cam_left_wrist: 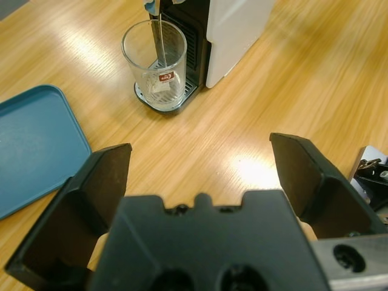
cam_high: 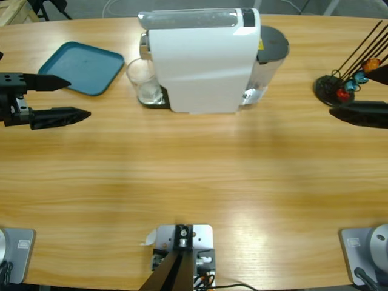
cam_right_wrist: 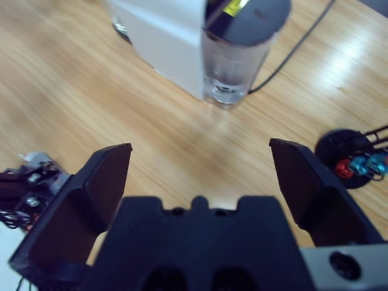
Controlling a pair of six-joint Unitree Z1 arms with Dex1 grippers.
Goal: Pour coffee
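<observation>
We see an empty glass (cam_high: pixel 144 83) under the white coffee machine (cam_high: pixel 203 60) at the table's far edge; both grippers, left (cam_high: pixel 65 98) and right (cam_right_wrist: pixel 200 167), hold their jaws apart, empty.

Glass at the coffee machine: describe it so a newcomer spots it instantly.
Find the white coffee machine at the table's far edge, near the middle. At its spout end, on the small dark drip tray, stands a clear glass, upright. It sits between the machine and the teal tray and is the only see-through cup.
</observation>
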